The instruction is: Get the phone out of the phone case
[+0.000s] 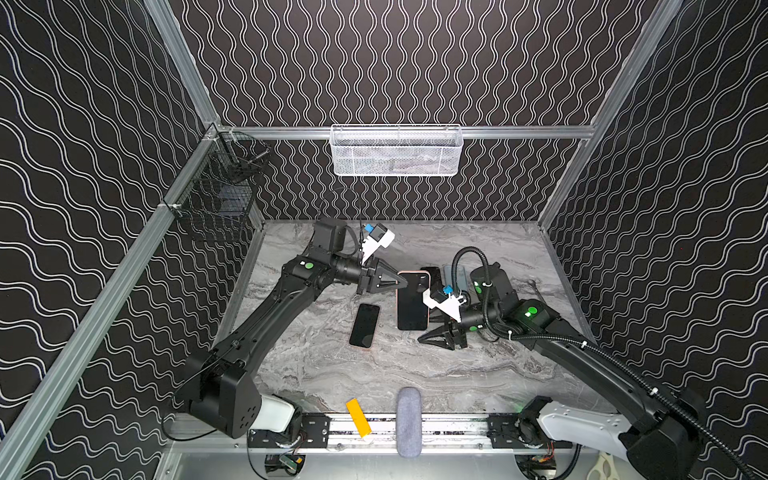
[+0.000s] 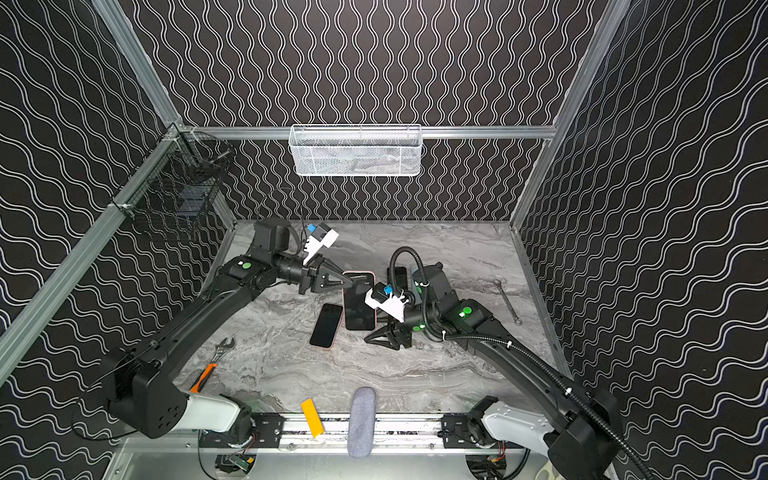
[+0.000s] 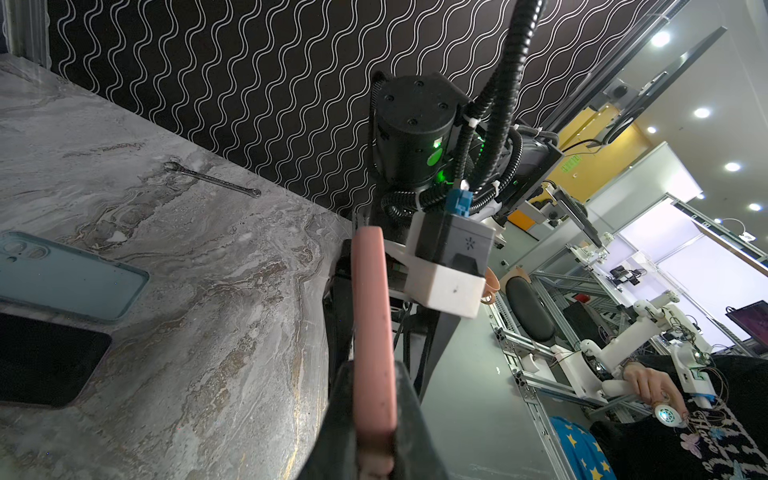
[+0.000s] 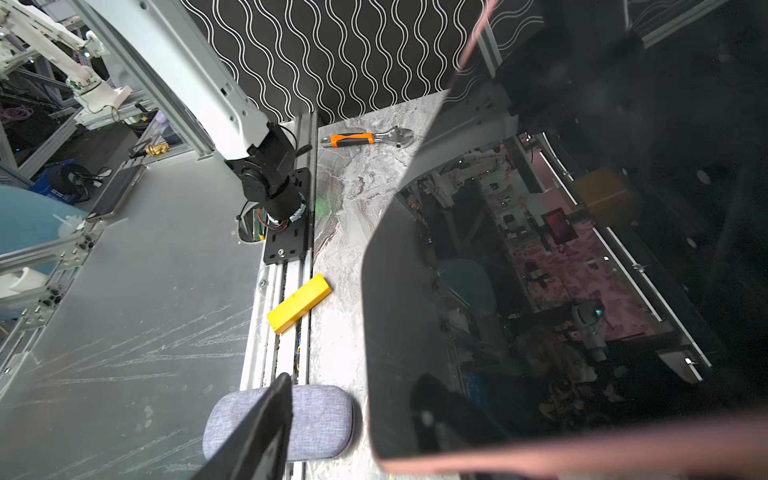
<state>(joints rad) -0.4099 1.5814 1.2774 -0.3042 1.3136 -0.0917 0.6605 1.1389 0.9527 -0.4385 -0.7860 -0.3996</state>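
Not out yet: phone (image 1: 410, 309) fully seated in pink case (image 3: 372, 316), left gripper (image 1: 406, 283) clamped tight on one end of case, right gripper (image 1: 426, 330) part open at case's opposite end, no confirmed grip.

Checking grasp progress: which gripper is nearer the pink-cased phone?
Left: left gripper clamps the pink-cased phone at its far end; right gripper hangs open by the near corner.
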